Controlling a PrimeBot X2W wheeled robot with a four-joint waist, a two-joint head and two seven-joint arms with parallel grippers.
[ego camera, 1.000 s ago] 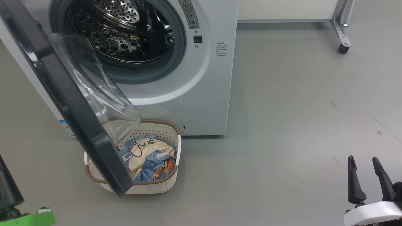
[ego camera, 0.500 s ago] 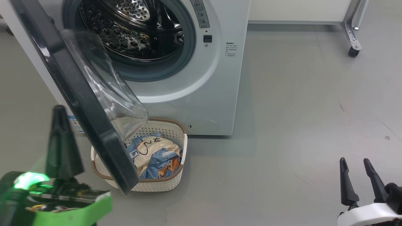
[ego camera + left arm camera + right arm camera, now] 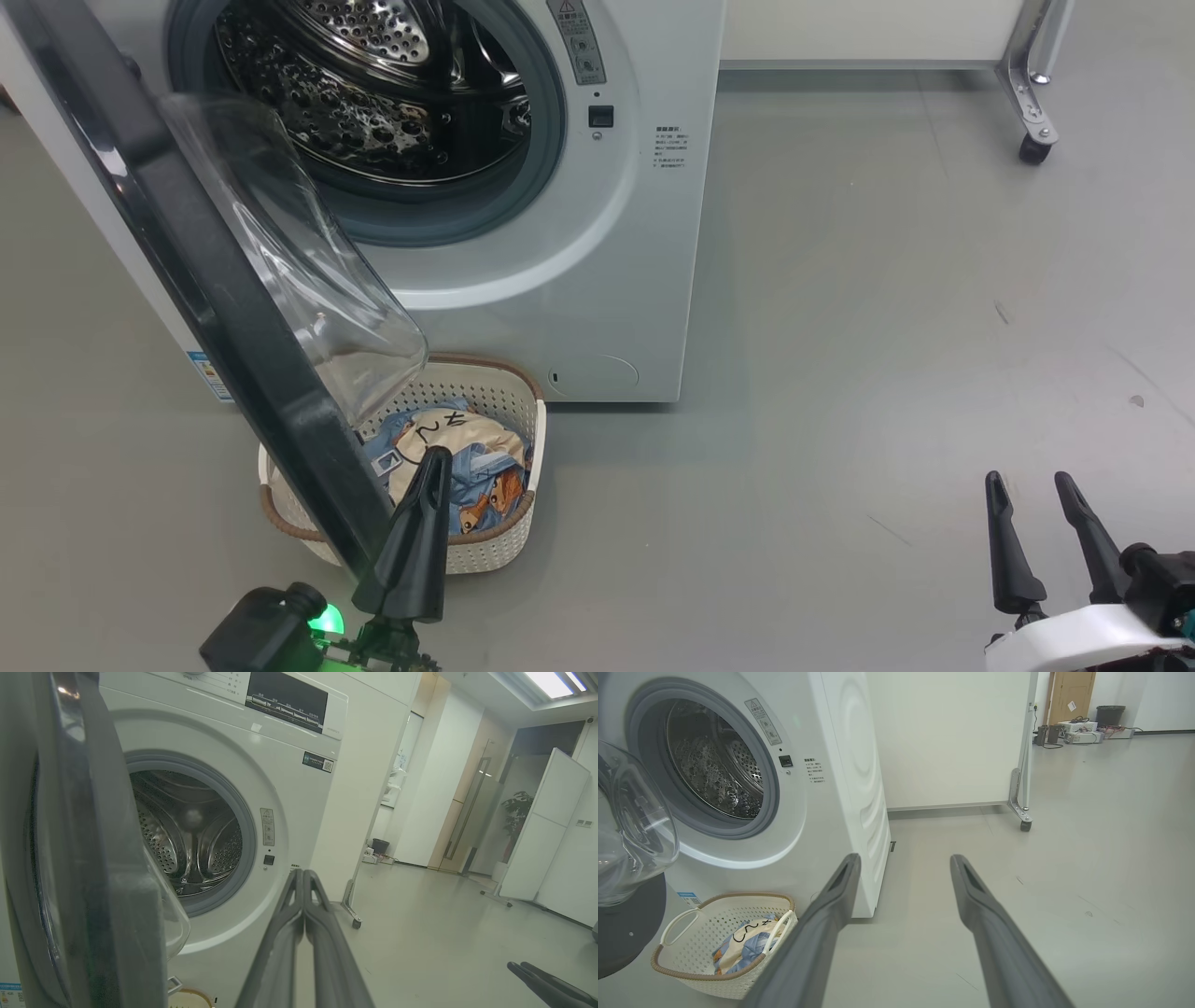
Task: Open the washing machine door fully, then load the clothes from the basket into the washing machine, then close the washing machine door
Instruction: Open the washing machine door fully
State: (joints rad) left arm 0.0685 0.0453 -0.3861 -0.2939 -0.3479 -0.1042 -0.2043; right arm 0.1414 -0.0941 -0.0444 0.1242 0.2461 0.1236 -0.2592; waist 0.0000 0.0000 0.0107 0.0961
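Observation:
The white washing machine (image 3: pixel 644 280) stands with its steel drum (image 3: pixel 373 84) exposed. Its door (image 3: pixel 215 299) hangs partly open, the black ring edge-on and the glass dome (image 3: pixel 308 280) over the basket (image 3: pixel 485 555). The clothes (image 3: pixel 467 439), blue with a cream scribbled panel, lie in the basket. My left gripper (image 3: pixel 434 457) is shut and empty, just right of the door's lower edge and in front of the basket; its fingers (image 3: pixel 299 905) touch along their length. My right gripper (image 3: pixel 1027 481) stands open over bare floor at the lower right, far from the basket (image 3: pixel 724 980).
A white partition on a metal frame with a caster (image 3: pixel 1032 149) stands behind and to the right of the washer. Open grey floor (image 3: pixel 887 373) stretches to the right. A blue label (image 3: pixel 207 373) shows low on the washer's front, left of the door.
My left gripper has swung from the far lower left to the right, past the door's edge, and now sits in front of the basket. The head camera has shifted slightly.

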